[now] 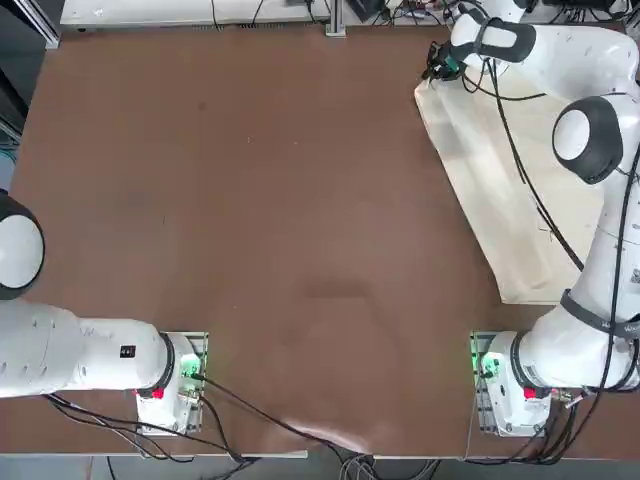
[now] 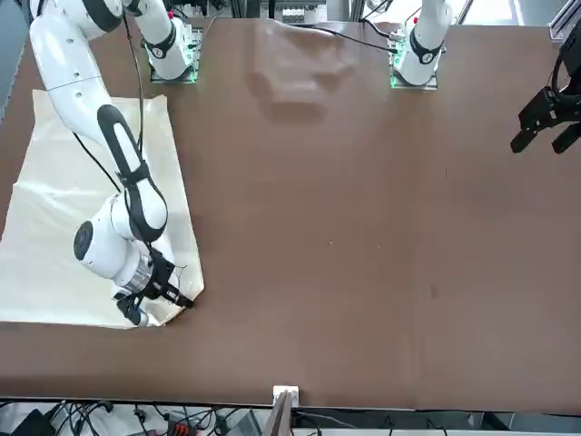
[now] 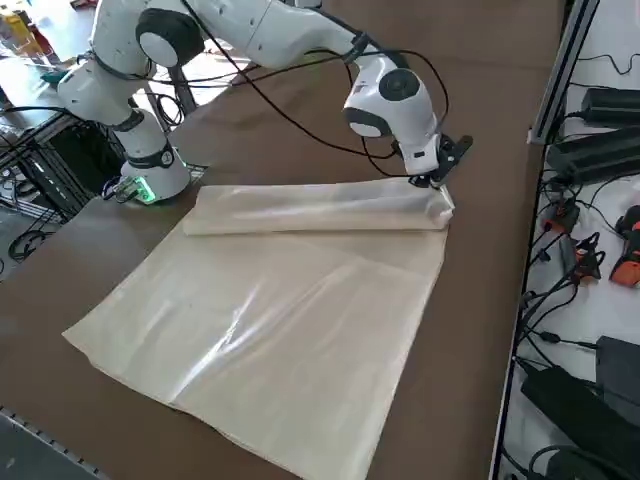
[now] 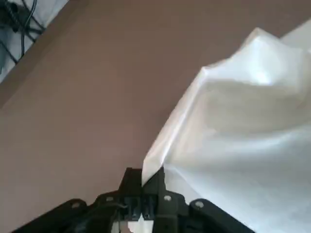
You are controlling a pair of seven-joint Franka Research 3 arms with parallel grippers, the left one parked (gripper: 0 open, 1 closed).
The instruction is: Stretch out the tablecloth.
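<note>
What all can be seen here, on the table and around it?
Tablecloth: one, cream-beige, on the right part of the table, its inner edge folded back in a strip over the sheet.
Tabletop: one, brown, under the cloth.
Cables: several, black, along the table's far side; more run along the arms.
Black boxes: a few, black, beyond the table's far edge.
Orange-and-black devices: at least two, among those cables.
Metal post: one, silver-grey, at the middle of the far edge.
Right arm: one, white with dark grey bands, reaching over the cloth.
Left arm: one, white with dark grey bands, at the table's left.
Right gripper: one, black, at the cloth's far inner corner, shut on it.
</note>
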